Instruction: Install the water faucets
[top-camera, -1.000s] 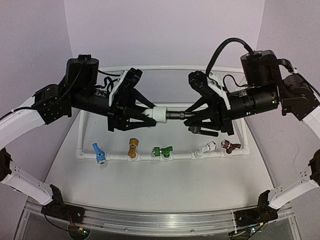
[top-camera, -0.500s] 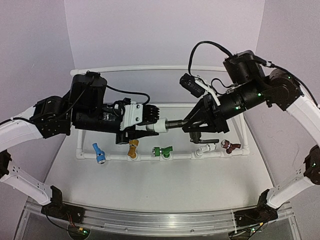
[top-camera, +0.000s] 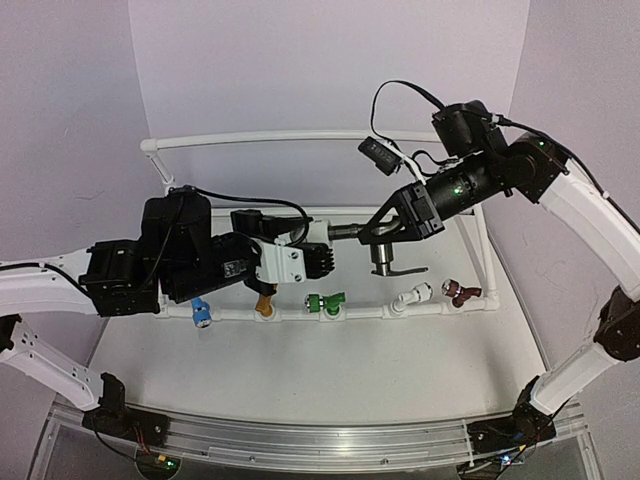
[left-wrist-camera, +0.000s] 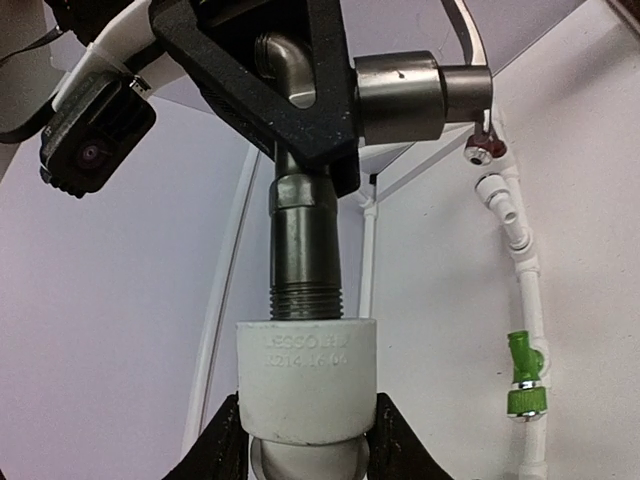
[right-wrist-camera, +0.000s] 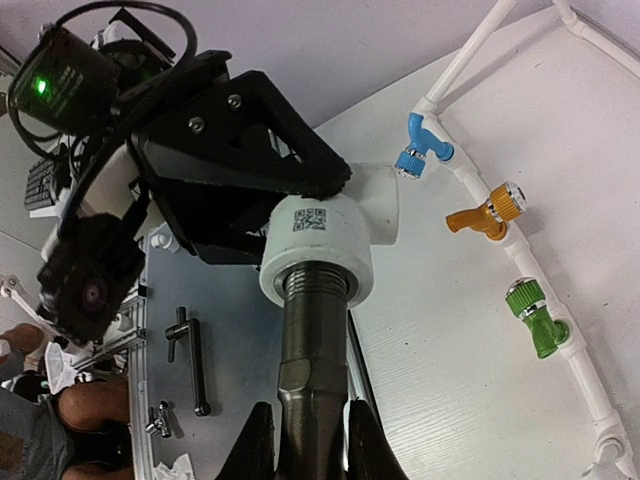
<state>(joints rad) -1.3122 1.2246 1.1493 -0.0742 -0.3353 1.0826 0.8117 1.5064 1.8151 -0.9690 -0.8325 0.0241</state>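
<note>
Both grippers have rolled since a second ago; the left sits lower now, the right higher. My left gripper (left-wrist-camera: 308, 440) is clamped on the white fitting (left-wrist-camera: 308, 375). My right gripper (right-wrist-camera: 312, 445) is clamped on the grey faucet (top-camera: 345, 231), which is held in the air above the desk (top-camera: 300, 370). Its long axis runs level, left to right, with the threaded end in the fitting and the lever at the right end. If my grippers drift off one line, I judge the thread could cross and jam.
</note>
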